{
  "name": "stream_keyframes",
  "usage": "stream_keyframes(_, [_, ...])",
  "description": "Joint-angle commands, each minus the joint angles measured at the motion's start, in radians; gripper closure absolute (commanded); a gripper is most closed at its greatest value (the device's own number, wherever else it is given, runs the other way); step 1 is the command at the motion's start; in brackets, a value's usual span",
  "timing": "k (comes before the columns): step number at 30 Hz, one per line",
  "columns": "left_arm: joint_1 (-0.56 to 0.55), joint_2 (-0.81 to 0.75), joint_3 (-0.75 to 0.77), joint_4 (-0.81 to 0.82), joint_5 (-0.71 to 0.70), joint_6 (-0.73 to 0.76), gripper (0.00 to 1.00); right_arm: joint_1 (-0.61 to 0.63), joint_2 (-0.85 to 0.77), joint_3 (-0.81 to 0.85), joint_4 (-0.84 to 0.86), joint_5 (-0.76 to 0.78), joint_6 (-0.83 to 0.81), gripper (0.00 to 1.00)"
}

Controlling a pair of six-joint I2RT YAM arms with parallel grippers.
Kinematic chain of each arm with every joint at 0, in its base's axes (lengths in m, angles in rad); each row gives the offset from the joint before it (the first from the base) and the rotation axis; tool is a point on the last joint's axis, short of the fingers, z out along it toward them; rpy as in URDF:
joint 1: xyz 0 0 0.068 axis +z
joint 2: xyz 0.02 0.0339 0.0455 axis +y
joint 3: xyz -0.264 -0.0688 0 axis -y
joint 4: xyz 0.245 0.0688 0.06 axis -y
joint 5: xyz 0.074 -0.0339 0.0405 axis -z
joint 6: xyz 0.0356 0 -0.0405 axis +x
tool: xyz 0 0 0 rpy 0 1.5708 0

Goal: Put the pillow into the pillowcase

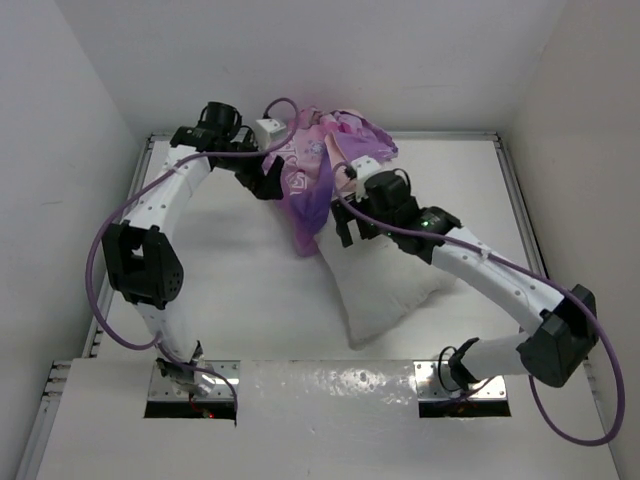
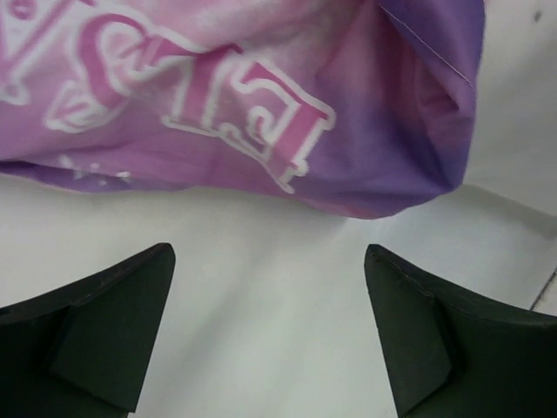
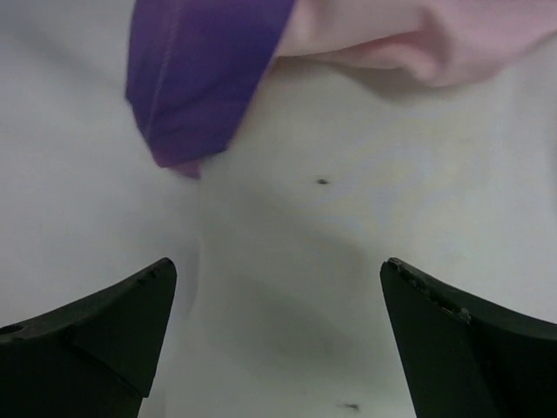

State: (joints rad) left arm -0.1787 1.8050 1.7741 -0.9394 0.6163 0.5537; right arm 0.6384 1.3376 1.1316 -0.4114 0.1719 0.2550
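Note:
The white pillow (image 1: 385,290) lies at the table's middle right, and its far end is covered by the pink-and-purple pillowcase (image 1: 315,165), bunched at the far middle. My left gripper (image 1: 262,184) is open and empty just left of the case; its view shows the "ELSA" lettering on the case (image 2: 252,104) above bare table. My right gripper (image 1: 350,228) is open and empty over the pillow (image 3: 348,261), near the case's purple corner (image 3: 196,83) and pale pink reverse (image 3: 418,35).
White walls enclose the table on three sides, with a metal rail (image 1: 440,135) along the far edge. A small white camera mount sits on my left wrist. Purple cables (image 1: 100,250) loop beside both arms.

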Motion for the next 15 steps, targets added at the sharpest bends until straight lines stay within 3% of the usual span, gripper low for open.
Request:
stream_keyframes(1, [-0.092, -0.009, -0.034, 0.008, 0.079, 0.051, 0.09, 0.069, 0.04, 0.001, 0.036, 0.089, -0.036, 0.01])
stream_keyframes(5, [-0.179, 0.011, -0.059, 0.014, 0.082, 0.074, 0.06, 0.086, 0.074, -0.049, 0.077, 0.225, -0.007, 0.01])
stream_keyframes(10, [-0.183, 0.067, -0.137, 0.181, 0.076, -0.06, 0.08, 0.086, 0.106, -0.151, 0.146, 0.331, 0.038, 0.01])
stream_keyframes(11, [-0.183, 0.098, -0.14, 0.204, 0.074, -0.083, 0.12, 0.086, 0.097, -0.197, 0.207, 0.336, 0.041, 0.01])
stream_keyframes(12, [-0.183, 0.118, -0.127, 0.22, 0.08, -0.103, 0.27, 0.084, 0.094, -0.22, 0.238, 0.334, 0.043, 0.01])
stream_keyframes(13, [-0.183, 0.143, -0.107, 0.218, 0.101, -0.129, 0.36, 0.086, 0.092, -0.24, 0.271, 0.327, 0.04, 0.02])
stream_keyframes(15, [-0.183, 0.2, -0.044, 0.199, 0.135, -0.15, 0.57, 0.086, 0.104, -0.276, 0.338, 0.319, 0.032, 0.25])
